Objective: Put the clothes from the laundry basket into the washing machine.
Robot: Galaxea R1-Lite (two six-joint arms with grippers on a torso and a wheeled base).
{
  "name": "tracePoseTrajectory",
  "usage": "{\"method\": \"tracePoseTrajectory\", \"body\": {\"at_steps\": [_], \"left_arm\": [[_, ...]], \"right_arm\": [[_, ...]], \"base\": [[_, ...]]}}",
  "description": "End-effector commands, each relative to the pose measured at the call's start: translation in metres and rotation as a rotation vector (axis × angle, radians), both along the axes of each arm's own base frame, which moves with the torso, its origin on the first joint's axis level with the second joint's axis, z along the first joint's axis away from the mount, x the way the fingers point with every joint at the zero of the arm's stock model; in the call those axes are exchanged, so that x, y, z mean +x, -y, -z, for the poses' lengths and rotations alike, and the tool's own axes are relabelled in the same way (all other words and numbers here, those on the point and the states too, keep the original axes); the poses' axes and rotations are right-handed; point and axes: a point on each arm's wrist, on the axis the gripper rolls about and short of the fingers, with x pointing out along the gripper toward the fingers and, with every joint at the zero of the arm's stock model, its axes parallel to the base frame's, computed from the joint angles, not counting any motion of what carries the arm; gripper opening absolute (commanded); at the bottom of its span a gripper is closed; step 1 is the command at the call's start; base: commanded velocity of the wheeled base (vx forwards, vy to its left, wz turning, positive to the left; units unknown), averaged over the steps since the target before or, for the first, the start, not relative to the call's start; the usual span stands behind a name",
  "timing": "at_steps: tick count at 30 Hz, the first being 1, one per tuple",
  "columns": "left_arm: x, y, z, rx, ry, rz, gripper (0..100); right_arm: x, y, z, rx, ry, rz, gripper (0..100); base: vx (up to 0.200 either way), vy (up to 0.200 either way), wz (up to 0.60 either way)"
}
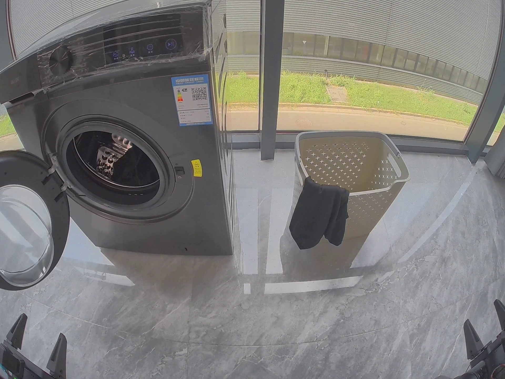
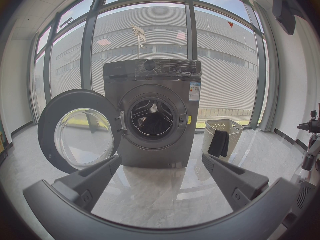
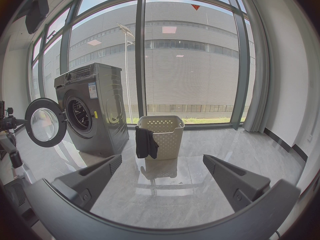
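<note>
A grey front-loading washing machine point(image 1: 158, 185) point(image 2: 156, 150) point(image 3: 110, 110) stands on the left with its round door point(image 1: 23, 222) point(image 2: 80, 134) point(image 3: 45, 124) swung wide open; some dark cloth lies in the drum point(image 1: 134, 172) point(image 2: 153, 124). To its right stands a cream laundry basket point(image 1: 368, 164) point(image 2: 230, 127) point(image 3: 168, 134). A black garment point(image 1: 319, 214) point(image 2: 219, 143) point(image 3: 145, 143) hangs over the basket's near rim. My left gripper point(image 1: 37, 343) point(image 2: 161, 177) is open low at the left, far from both. My right gripper point(image 1: 486, 332) point(image 3: 162, 175) is open low at the right, facing the basket.
Tall windows and a steel pillar point(image 1: 272, 64) rise behind the machine and basket. A wide stretch of glossy grey tile floor point(image 1: 263, 322) lies between me and both objects. A white wall point(image 3: 290, 84) closes the room on the right.
</note>
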Motion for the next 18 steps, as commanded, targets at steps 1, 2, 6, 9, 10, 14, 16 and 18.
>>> {"method": "tracePoseTrajectory", "body": {"at_steps": [1,2,6,9,10,14,16,18], "left_arm": [[0.0001,0.0,0.0048,0.0,-0.001,0.0,100],[0.0001,0.0,0.0048,0.0,-0.001,0.0,100],[-0.0001,0.0,0.0044,0.0,0.001,0.0,100],[-0.0001,0.0,0.0044,-0.002,0.001,-0.002,100],[-0.0001,0.0,0.0044,-0.003,0.001,-0.002,100],[0.0001,-0.0001,0.0048,-0.003,-0.001,-0.006,100],[-0.0001,-0.0001,0.0044,-0.003,0.001,-0.005,100],[-0.0001,-0.0001,0.0044,-0.003,0.001,-0.005,100]], "right_arm": [[-0.0007,0.0,0.0018,0.0,0.01,0.0,100],[-0.0007,0.0,0.0018,0.0,0.01,0.0,100],[-0.0007,0.0,0.0018,0.0,0.01,-0.002,100],[-0.0007,0.0,0.0018,0.0,0.01,-0.002,100],[-0.0007,0.0,0.0018,0.0,0.01,-0.002,100],[-0.0007,0.0,0.0018,0.0,0.01,-0.002,100],[-0.0007,0.0,0.0018,0.0,0.01,-0.002,100],[-0.0007,0.0,0.0018,0.0,0.01,-0.002,100]], "base": [[0.2,0.0,0.0],[0.2,0.0,0.0],[0.2,0.0,0.0],[0.0,0.0,0.0],[0.0,0.0,0.0],[0.0,-0.1,0.0],[0.0,-0.2,0.0],[0.0,-0.2,0.0]]}}
